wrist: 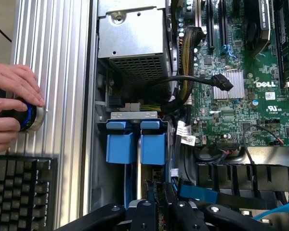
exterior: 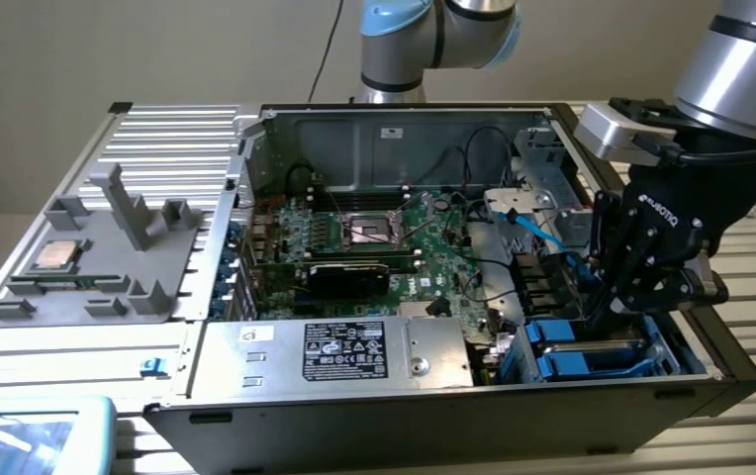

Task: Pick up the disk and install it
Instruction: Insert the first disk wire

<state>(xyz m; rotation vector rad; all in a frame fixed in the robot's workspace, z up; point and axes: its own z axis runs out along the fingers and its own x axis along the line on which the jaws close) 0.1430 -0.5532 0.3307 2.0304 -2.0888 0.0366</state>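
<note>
Gripper (exterior: 606, 315) is hanging low inside the computer case (exterior: 418, 421), lower right of the exterior view, fingers drawn nearly together; can't tell if they're pinching anything. The disk (exterior: 587, 361), blue-framed, is sitting just below the fingertips, long axis running in line with the gripper.

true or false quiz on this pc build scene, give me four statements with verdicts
1. The gripper hangs just above the blue carriers. True.
2. The computer is closed up. False: the case stands open and the motherboard shows.
3. A hand rests on a knob next to a keyboard. True.
4. The small silver chip lies inside the computer. False: the chip sits on the grey holder outside, at the exterior view's left.
</note>
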